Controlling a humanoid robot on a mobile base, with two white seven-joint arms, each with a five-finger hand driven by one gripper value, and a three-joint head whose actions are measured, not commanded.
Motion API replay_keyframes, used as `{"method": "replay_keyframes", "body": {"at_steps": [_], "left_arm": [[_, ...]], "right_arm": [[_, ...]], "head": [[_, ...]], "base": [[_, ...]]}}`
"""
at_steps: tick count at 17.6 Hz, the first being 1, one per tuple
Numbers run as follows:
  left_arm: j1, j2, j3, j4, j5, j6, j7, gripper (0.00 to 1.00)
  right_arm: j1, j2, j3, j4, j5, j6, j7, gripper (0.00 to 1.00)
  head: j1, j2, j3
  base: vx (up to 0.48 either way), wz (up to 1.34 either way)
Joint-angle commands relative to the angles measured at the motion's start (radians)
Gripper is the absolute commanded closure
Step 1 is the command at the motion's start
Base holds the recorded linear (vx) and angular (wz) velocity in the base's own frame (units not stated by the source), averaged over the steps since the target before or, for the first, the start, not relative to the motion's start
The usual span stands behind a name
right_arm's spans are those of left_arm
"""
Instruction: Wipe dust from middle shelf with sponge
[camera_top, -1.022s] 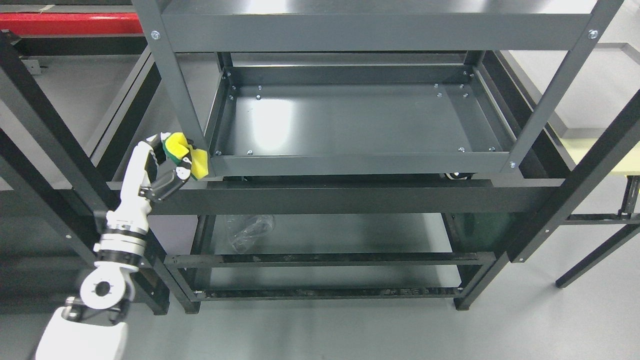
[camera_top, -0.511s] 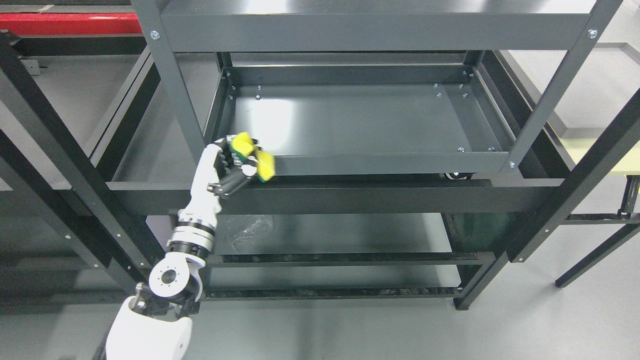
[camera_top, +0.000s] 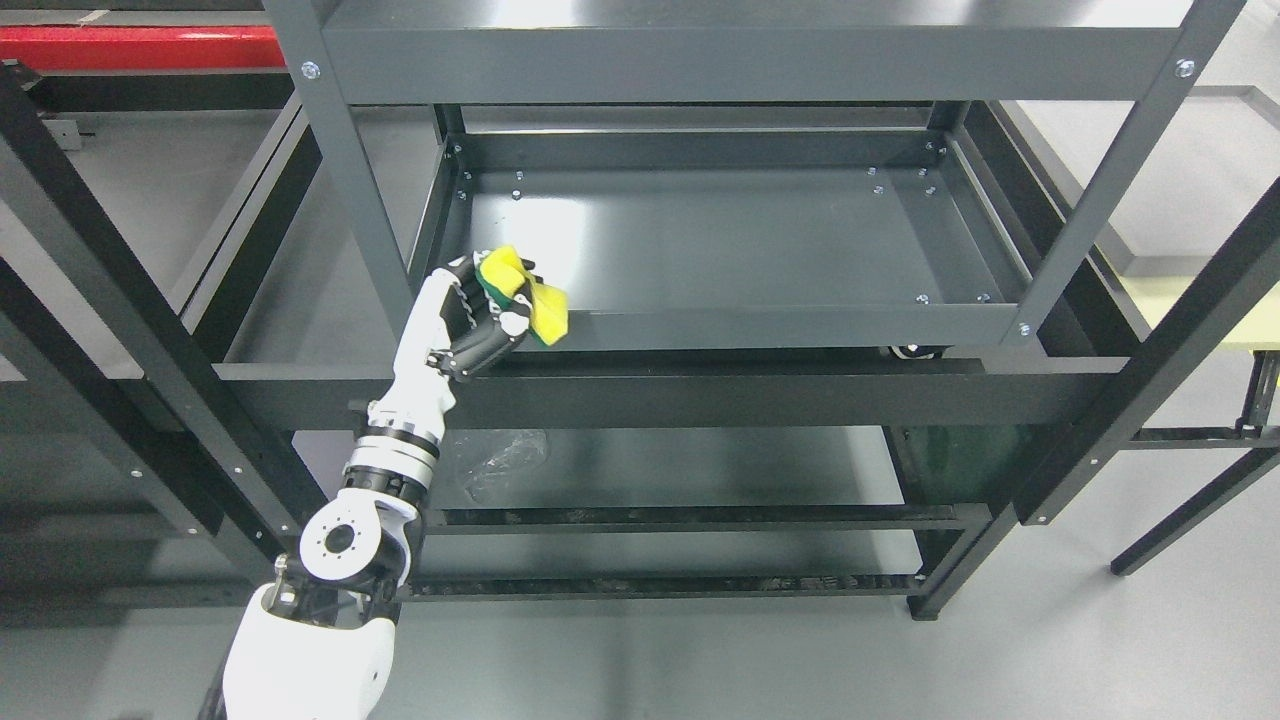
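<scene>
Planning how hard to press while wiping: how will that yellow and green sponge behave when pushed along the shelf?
The yellow and green sponge looks soft: it bends in the left hand. It probably flattens under pressure. The dark metal shelf looks glossy, so it should glide.

There is a single view — from the robot's head, set high and tilted steeply down and forward at a dark metal shelf unit (camera_top: 700, 330). It looks past the front lip of the top tier into the middle shelf (camera_top: 720, 240), whose tray fills the centre at close range. Below it the lower tier and the grey floor (camera_top: 700, 660) show. The left arm (camera_top: 390, 470) rises from the lower left edge — near the lens. With no second view, nothing is shared.
</scene>
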Motion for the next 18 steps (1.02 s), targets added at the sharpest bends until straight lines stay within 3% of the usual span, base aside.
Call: {"method": "replay_keyframes", "body": {"at_steps": [1, 5, 18], "left_arm": [[0.110, -0.022, 0.105, 0.098, -0.033, -0.109, -0.042, 1.00], [0.129, -0.022, 0.145, 0.092, -0.018, -0.143, -0.099, 1.00], [0.112, -0.022, 0.125, 0.038, -0.009, -0.144, -0.090, 1.00]], "right_arm": [[0.000, -0.017, 0.000, -0.017, 0.000, 0.072, 0.000, 0.00], [0.000, -0.017, 0.000, -0.017, 0.000, 0.072, 0.000, 0.00], [0.000, -0.017, 0.000, -0.017, 0.000, 0.072, -0.002, 0.00]], "head": [[0.0000, 0.000, 0.000], [0.0000, 0.000, 0.000], [0.0000, 0.000, 0.000]], "base": [[0.000, 0.00], [0.000, 0.00], [0.002, 0.00]]}}
